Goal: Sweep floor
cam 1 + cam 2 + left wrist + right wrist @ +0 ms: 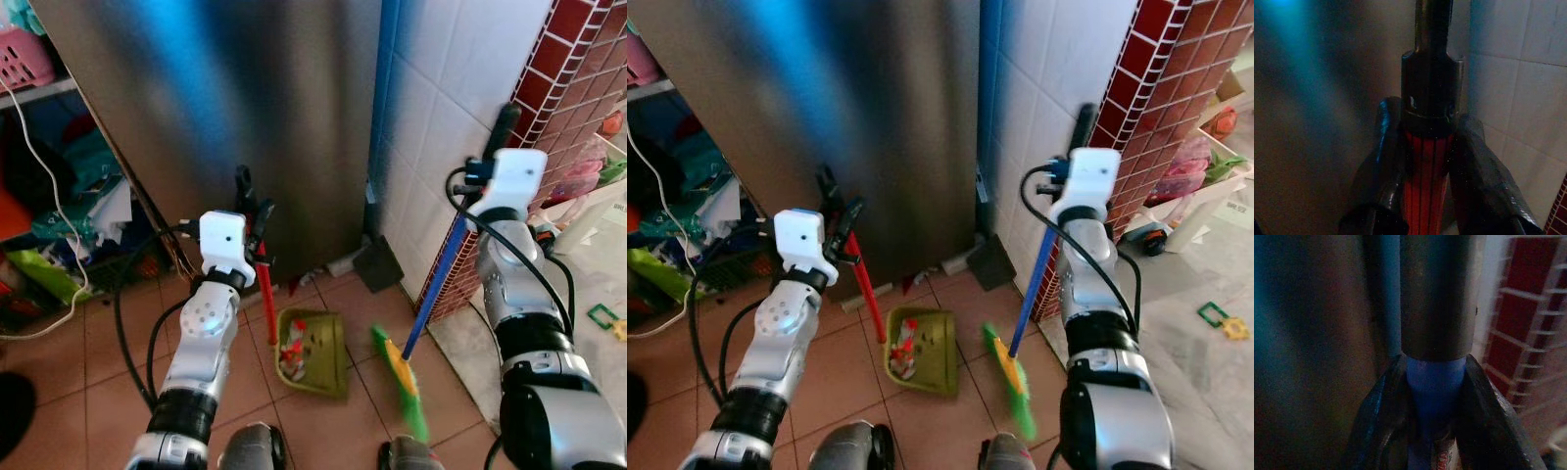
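Note:
An olive-green dustpan (315, 351) rests on the tiled floor with red and white litter (292, 349) inside. Its red handle (265, 299) rises to my left gripper (252, 217), which is shut on it just below the black cap (1431, 93). To the right, a broom with a blue pole (438, 278) and green bristles (405, 387) leans over the floor beside the pan. My right gripper (487, 168) is shut on the blue pole (1435, 391) under its black grip (502, 127).
A steel fridge (245, 108) stands straight ahead, with a white tiled wall (446, 108) and a red brick column (578, 59) on the right. Cluttered shelves and a white cable (44, 186) sit left. A dark wedge (377, 262) lies by the wall. Toys (602, 315) lie on the right floor.

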You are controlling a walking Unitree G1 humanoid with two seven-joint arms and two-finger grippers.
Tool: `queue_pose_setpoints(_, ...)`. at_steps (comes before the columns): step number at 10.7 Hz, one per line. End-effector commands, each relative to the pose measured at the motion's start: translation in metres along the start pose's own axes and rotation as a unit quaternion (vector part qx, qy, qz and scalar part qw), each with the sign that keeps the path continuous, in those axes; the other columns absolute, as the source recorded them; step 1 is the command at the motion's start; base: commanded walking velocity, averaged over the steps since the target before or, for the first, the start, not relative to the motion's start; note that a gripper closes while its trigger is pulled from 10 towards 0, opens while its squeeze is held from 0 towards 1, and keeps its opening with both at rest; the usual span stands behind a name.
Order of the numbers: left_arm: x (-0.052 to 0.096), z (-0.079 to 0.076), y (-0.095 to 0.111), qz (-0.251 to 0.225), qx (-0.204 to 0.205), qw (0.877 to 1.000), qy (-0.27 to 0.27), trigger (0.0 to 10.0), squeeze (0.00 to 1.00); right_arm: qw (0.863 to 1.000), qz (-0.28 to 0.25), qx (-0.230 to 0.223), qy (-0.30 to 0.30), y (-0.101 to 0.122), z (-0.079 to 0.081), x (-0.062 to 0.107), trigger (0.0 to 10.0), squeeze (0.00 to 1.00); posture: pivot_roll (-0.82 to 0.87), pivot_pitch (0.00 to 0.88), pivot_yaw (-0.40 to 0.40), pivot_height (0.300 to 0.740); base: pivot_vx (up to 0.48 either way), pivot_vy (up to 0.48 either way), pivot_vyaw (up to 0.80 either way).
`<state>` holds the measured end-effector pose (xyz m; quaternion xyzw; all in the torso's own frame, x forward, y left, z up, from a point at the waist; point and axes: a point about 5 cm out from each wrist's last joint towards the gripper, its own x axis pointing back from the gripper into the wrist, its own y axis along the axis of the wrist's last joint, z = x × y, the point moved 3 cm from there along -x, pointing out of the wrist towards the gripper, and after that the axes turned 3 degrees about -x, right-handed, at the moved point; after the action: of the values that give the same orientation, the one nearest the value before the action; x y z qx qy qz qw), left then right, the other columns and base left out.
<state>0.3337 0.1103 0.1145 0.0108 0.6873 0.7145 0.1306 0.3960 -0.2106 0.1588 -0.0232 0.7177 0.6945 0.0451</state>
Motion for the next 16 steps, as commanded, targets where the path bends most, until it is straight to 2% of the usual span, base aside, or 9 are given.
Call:
queue_pose_setpoints(1,-0.003,-0.002,0.017,-0.031,-0.001,1.000,-0.005,10.0,0.00,0.999,0.010,0.003,0.037,-0.006,0.010,0.003,10.0,0.00,-0.06,0.000,0.119,0.740,0.000,0.000,0.00)
queue_pose_setpoints(3,0.003,-0.011,0.014,-0.023,0.012,1.000,-0.010,10.0,0.00,0.996,-0.010,-0.006,0.085,-0.010,0.024,0.015,10.0,0.00,-0.07,0.000,0.101,0.740,0.000,0.000,0.00)
queue_pose_setpoints(4,0.008,-0.011,0.014,-0.020,0.016,1.000,0.000,10.0,0.00,0.997,-0.014,-0.043,0.062,-0.015,0.020,0.022,10.0,0.00,-0.06,0.000,0.086,0.740,0.000,0.000,0.00)
queue_pose_setpoints(6,0.030,0.016,0.015,-0.010,0.023,0.998,0.052,10.0,0.00,0.997,-0.012,-0.072,-0.039,-0.037,-0.007,0.058,10.0,0.00,-0.07,0.000,0.089,0.740,0.000,0.000,0.00)
queue_pose_setpoints(7,0.038,0.020,0.017,-0.009,0.018,0.998,0.054,10.0,0.00,0.997,-0.015,-0.052,-0.053,-0.039,-0.018,0.069,10.0,0.00,-0.08,0.000,0.093,0.740,0.000,0.000,0.00)
queue_pose_setpoints(9,0.045,0.023,0.019,0.002,0.020,0.998,0.054,10.0,0.00,0.998,-0.003,-0.032,-0.045,-0.041,-0.024,0.083,10.0,0.00,-0.09,0.000,0.087,0.740,0.000,0.000,0.00)
queue_pose_setpoints(11,0.049,0.020,0.017,0.014,0.026,0.999,0.043,10.0,0.00,0.998,0.005,-0.028,-0.047,-0.042,-0.026,0.085,10.0,0.00,-0.10,0.000,0.088,0.740,0.000,0.000,-0.29)
queue_pose_setpoints(14,0.044,0.017,0.020,0.016,0.035,0.999,0.032,10.0,0.00,0.999,0.001,-0.031,-0.039,-0.038,-0.019,0.079,10.0,0.00,-0.11,0.000,0.096,0.740,0.000,0.447,-0.67)
queue_pose_setpoints(16,0.039,0.014,0.022,0.014,0.043,0.999,0.029,10.0,0.00,0.999,-0.003,-0.027,-0.031,-0.034,-0.015,0.073,10.0,0.00,-0.11,0.000,0.099,0.740,0.000,0.480,0.00)
